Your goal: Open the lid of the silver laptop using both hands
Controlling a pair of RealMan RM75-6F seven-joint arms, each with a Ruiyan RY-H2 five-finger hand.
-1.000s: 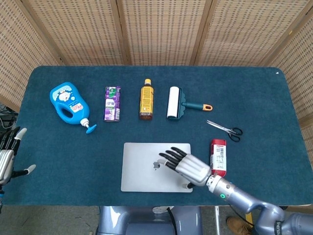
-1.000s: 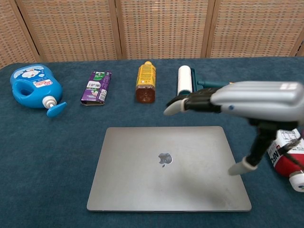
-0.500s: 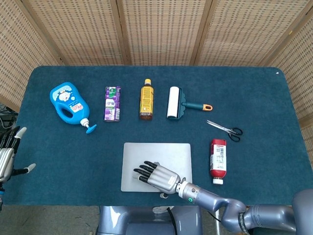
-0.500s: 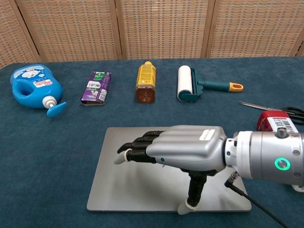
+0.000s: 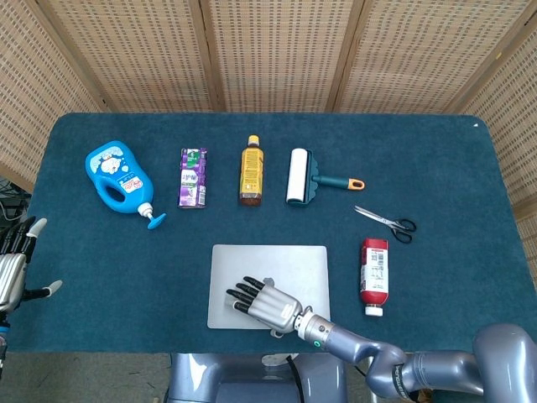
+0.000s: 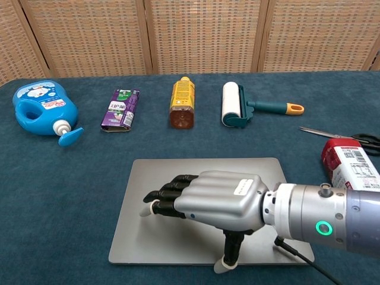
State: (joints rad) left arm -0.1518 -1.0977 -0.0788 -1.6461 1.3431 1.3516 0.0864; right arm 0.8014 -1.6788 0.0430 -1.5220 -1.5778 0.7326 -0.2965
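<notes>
Woven rattan screen panels (image 5: 277,50) back the scene; dark teal cloth covers the surface (image 5: 470,168) edge to edge.

Far row, approx 10 to 1 o'clock: blue detergent jug (image 5: 116,177) lying flat w/ spout toward surface centre, purple pouch (image 5: 193,177), amber bottle (image 5: 251,170) on its side, lint roller (image 5: 300,176) w/ teal-orange handle pointing to 3 o'clock. Scissors (image 5: 386,222) at approx 3 o'clock, just beyond a red-and-white bottle (image 5: 374,269) lying w/ white cap toward the near edge. Contents of jug and bottles can't be told.

Silver laptop (image 5: 268,260) lies flat at 6 o'clock, lid closed, logo up.

Right hand (image 6: 208,200) lies palm-down over lid's near half, fingers apart and stretched toward 9 o'clock, fingertips (image 6: 148,209) at the lid, thumb dropping to the near edge; holds nothing.

Left hand (image 5: 15,267) at far 9 o'clock edge, off the surface, fingers spread, holding nothing, well apart from the laptop.
</notes>
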